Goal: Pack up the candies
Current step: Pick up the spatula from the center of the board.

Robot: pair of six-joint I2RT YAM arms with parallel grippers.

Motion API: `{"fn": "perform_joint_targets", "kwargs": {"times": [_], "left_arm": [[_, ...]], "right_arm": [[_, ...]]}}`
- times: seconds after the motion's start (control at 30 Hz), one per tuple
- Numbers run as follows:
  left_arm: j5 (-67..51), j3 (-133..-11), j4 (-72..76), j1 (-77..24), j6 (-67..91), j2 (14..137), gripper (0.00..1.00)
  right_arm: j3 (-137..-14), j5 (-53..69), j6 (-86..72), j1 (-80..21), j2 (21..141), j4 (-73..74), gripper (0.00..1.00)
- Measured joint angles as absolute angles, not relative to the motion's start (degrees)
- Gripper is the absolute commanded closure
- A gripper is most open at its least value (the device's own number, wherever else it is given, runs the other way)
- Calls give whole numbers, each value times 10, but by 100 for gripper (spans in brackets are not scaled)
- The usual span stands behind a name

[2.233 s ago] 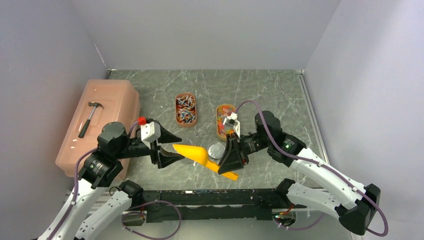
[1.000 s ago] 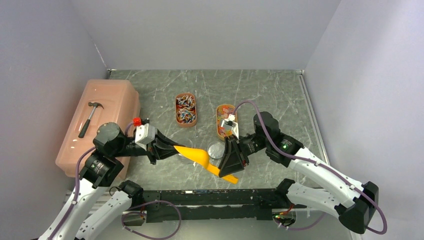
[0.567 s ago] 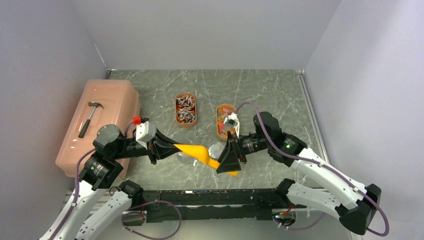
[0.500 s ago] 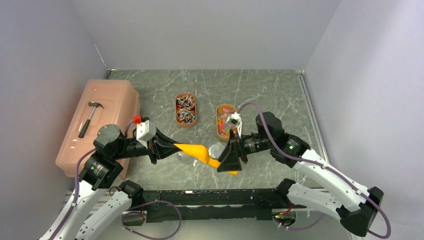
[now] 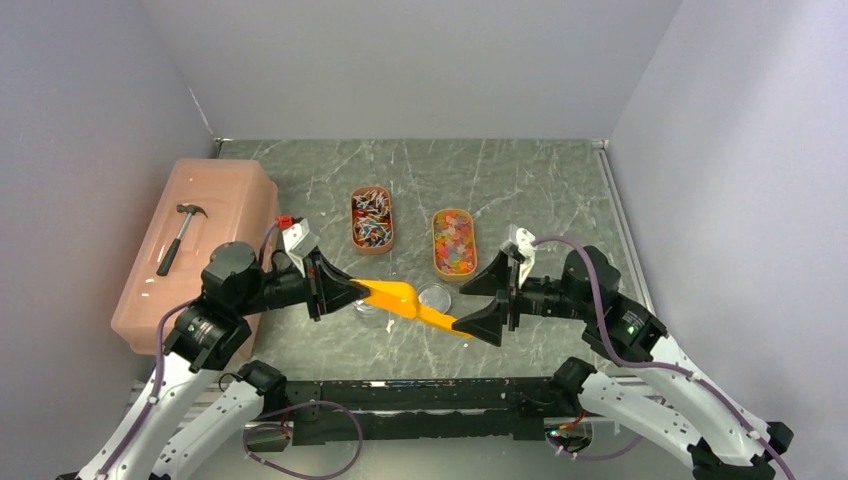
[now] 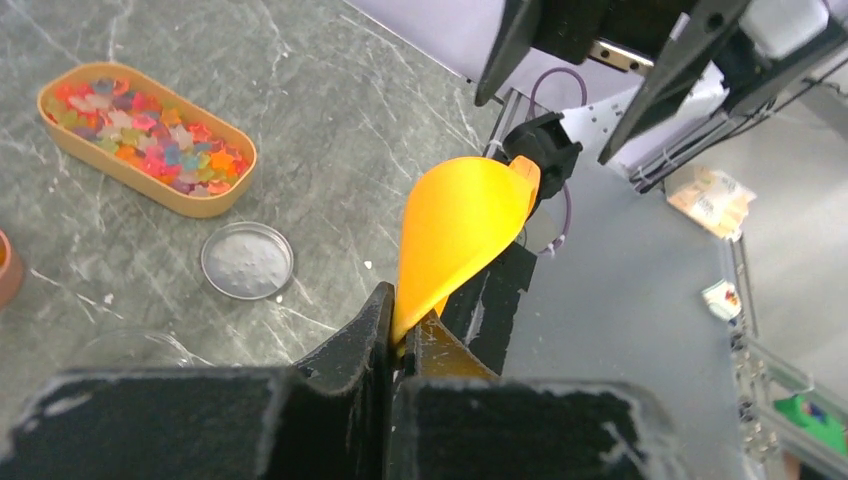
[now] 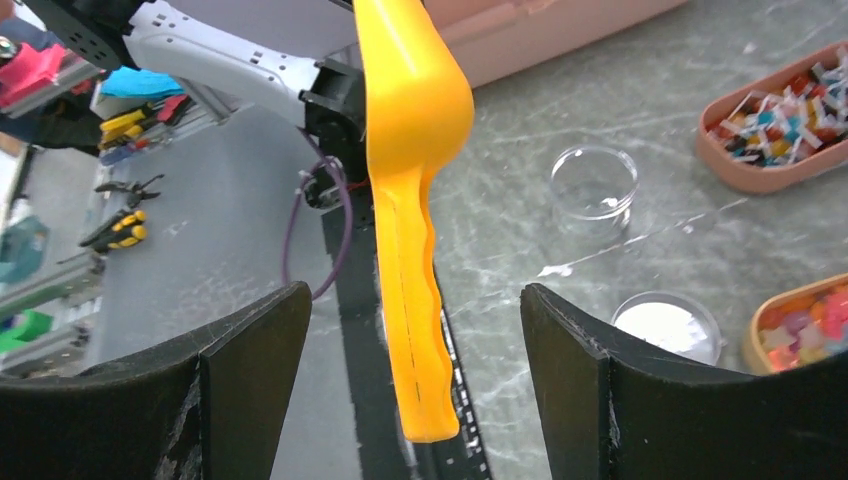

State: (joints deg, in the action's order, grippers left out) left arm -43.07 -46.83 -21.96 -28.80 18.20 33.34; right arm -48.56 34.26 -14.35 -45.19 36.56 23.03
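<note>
My left gripper (image 5: pixel 345 290) is pressed together on the thin rim of the yellow-orange scoop (image 5: pixel 400 298), at its bowl end. It holds the scoop in the air above the near part of the table (image 5: pixel 540 180). The handle of the scoop points toward my right side and a little downward.

My right gripper (image 5: pixel 466 310) is spread wide. In its wrist view one finger (image 7: pixel 250 340) stands on each side of the handle, and neither of them touches it. So the scoop hangs from my left gripper only.

The candies lie in two oval orange trays in the middle of the table, side by side but apart. The wrapped candies (image 5: pixel 371 218), in red, blue and white, fill the left tray (image 7: pixel 760 178). The glossy candies (image 5: pixel 453 240), in orange, yellow, red and green, fill the right tray (image 6: pixel 180 203).

A round dish (image 5: pixel 433 297) with a white inside stands between the right tray and the near edge, just beside the scoop handle in the top view. A clear cup (image 7: pixel 593 180) stands on the near side of the left tray; from above the scoop hides part of it.

A pink box (image 5: pixel 230 200) lies along the left edge of the table, and a hammer (image 5: pixel 180 235) rests on its lid.
</note>
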Motion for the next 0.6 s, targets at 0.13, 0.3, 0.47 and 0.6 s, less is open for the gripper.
{"fn": "perform_joint_targets", "kwargs": {"times": [0.13, 0.3, 0.47, 0.6], "left_arm": [[-413, -462, -214, -288, 241, 347, 97], [-392, -452, -220, -288, 311, 371, 97], [-373, -452, -233, -288, 358, 393, 97], [-366, -452, -249, -288, 387, 404, 97]], "right_arm": [[-453, 330, -107, -452, 339, 193, 21], [-430, 309, -64, -470, 351, 159, 22], [-406, 270, -13, -510, 358, 140, 23], [-404, 220, 25, -547, 369, 130, 24]]}}
